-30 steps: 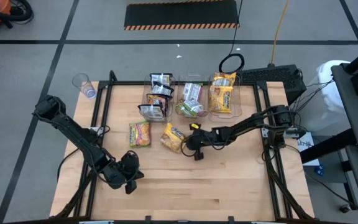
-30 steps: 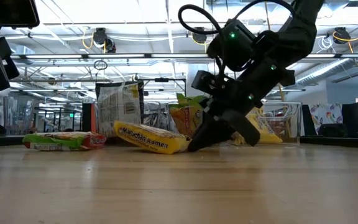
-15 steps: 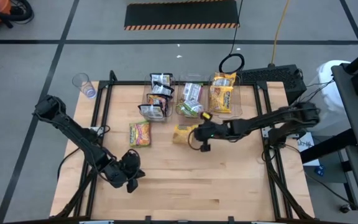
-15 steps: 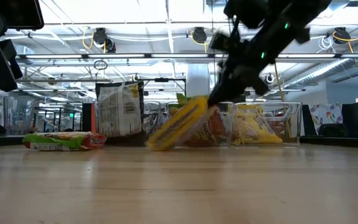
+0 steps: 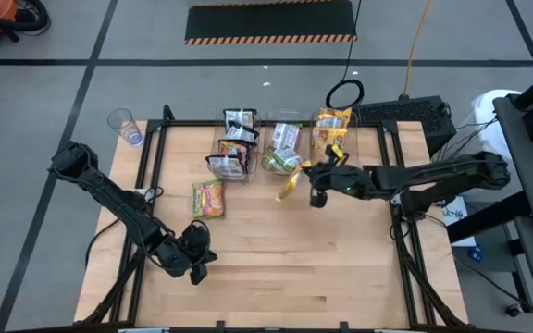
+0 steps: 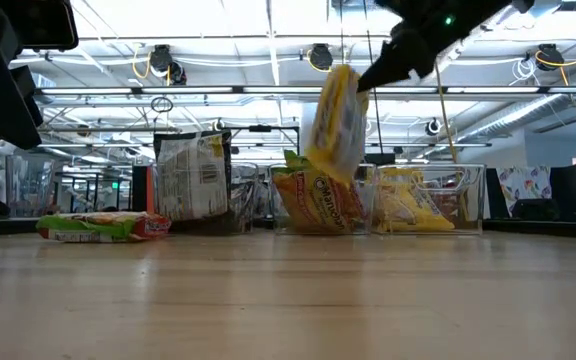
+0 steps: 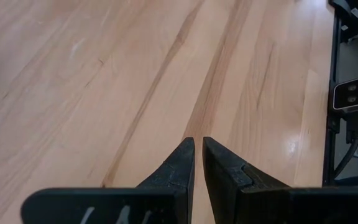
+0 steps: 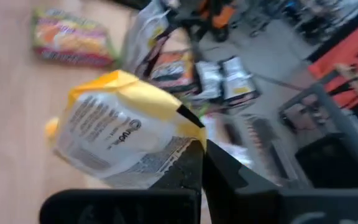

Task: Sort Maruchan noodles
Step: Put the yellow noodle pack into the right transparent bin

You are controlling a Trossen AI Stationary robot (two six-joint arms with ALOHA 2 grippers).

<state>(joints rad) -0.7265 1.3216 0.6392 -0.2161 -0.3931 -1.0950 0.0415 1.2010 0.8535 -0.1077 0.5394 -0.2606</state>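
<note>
Yellow packet is a crinkly flat ramen pack, yellow front with print, white label text on the back in the right wrist view, hanging by one edge and tilted off vertical. Right gripper is pinched fully shut on that edge; packet dangles below and just ahead of the fingertips, clear of the table, over the board just in front of the clear bins. Bins at the far edge hold the sorted packs: dark ones in the left bin, green-edged in the middle, yellow in the right. One green-edged packet lies flat on the table, well apart from both grippers. Left gripper sits low at the near-left of the table, fingers nearly together with a thin gap, holding nothing. Versus a second ago: yellow packet was lying on the table with the right gripper down at it; now it's lifted and carried toward the bins. Left arm unchanged.
</note>
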